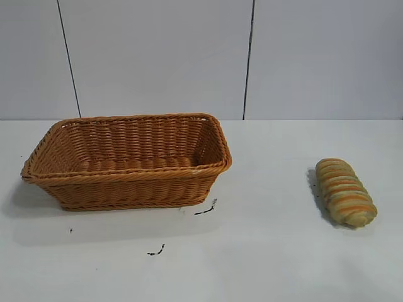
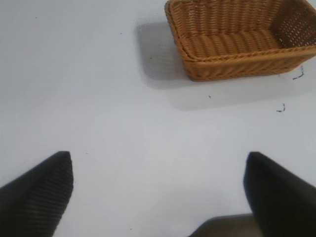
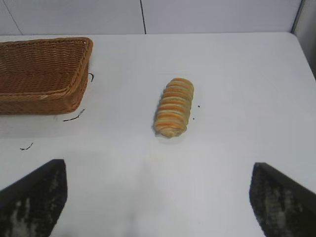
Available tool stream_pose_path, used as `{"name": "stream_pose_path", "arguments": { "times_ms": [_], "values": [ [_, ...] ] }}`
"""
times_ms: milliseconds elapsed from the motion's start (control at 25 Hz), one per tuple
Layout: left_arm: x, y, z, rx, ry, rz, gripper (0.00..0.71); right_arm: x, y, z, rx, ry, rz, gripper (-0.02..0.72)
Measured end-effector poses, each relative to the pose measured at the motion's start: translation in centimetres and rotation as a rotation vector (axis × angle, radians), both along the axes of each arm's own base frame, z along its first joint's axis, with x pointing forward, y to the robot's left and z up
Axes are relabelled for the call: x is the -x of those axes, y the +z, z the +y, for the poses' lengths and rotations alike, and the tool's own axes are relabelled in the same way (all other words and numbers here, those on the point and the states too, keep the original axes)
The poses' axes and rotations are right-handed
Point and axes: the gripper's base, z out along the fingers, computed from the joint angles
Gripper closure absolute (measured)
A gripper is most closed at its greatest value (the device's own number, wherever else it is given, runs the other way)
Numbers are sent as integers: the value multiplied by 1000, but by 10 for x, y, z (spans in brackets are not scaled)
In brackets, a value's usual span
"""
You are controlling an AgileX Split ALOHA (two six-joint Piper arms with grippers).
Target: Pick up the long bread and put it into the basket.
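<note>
Two things of the task were seen on the white table (image 1: pixel 277 251) in the exterior view: the rectangular orange-brown woven wicker basket (image 1: pixel 129 160) at the left, with nothing in it, and the oblong tan-yellow long bread with orange-brown ridged stripes (image 1: pixel 345 192) at the right, well apart from it and lying flat on the table. Neither arm was shown in that view. A few small dark marks (image 1: pixel 206 209) were noted on the table just near of the basket.

From the left wrist view, the left gripper (image 2: pixel 158 190) was seen with its dark fingers spread wide over bare table, nothing between them, and the basket (image 2: pixel 242 64) lay far off. That arm was judged idle.

From the right wrist view, the right gripper (image 3: pixel 158 197) was seen with its fingers set wide apart and empty, aimed down at the table with the long bread (image 3: pixel 174 107) ahead of it and not yet reached; the basket (image 3: pixel 44 94) lay off to the left of the loaf.

The step in hand was judged to be the approach to the loaf, with no grasp made. For the next move, the right gripper would need to be brought on over the loaf, lowered so the fingers straddled its narrow width, and then closed.
</note>
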Motion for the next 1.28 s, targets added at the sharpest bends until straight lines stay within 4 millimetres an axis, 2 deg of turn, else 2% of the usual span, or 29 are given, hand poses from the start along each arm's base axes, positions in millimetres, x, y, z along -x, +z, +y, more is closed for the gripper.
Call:
{"name": "stream_pose_path", "arguments": {
  "times_ms": [200,480,760,960,1160,1280],
  "values": [
    [0,0,0,0,0,0,18,-67,-5,0,0,0,189,14],
    [0,0,0,0,0,0,18,-160,-29,-1,15,12,368,14],
    [0,0,0,0,0,0,18,-227,-53,7,51,57,410,14],
    [0,0,0,0,0,0,18,-262,-90,7,57,59,488,14],
    [0,0,0,0,0,0,18,-280,-140,8,58,56,568,14],
    [0,0,0,0,0,0,18,-285,-163,8,59,55,597,14]
  ]
}}
